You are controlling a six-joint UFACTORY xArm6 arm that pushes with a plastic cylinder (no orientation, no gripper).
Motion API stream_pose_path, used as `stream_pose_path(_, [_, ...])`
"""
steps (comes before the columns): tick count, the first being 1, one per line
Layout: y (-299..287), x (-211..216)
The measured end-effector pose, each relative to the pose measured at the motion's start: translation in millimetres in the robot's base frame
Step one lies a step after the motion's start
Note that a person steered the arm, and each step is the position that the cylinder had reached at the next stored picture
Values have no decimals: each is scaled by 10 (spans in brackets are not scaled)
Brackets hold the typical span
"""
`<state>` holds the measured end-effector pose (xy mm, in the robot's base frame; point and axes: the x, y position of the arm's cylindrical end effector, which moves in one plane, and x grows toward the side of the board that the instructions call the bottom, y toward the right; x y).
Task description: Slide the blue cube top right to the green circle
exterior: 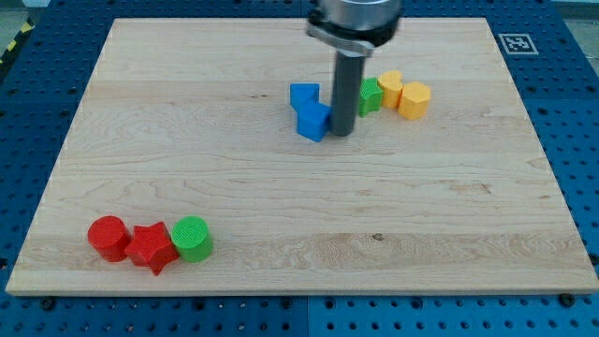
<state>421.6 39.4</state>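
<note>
- The blue cube (pixel 314 121) sits a little above the board's middle, towards the top edge, touching another blue block (pixel 303 95) behind it.
- My tip (pixel 343 130), a bare rod with nothing to pinch, presses against the cube's right side.
- Just right of the rod: a green block (pixel 372 95), shape unclear, then two yellow blocks (pixel 389 89) (pixel 415 98).
- The green circle (pixel 192 238) lies near the bottom-left corner, beside a red star (pixel 151 248) and a red cylinder (pixel 108 237).

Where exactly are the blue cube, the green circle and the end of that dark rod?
blue cube (pixel 313 122): camera view, on its front face.
green circle (pixel 192 237): camera view, on its round top, near the view's bottom left.
my tip (pixel 343 131): camera view, the rod's very end, against the cube's right side.
</note>
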Motion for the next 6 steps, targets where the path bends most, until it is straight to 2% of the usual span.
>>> stream_pose_path(1, [403,-90])
stream_pose_path(2, [502,-386])
stream_pose_path(3, [-24,-413])
stream_pose_path(4, [-455,-23])
stream_pose_path(5, [-641,240])
stream_pose_path(6, [-511,110])
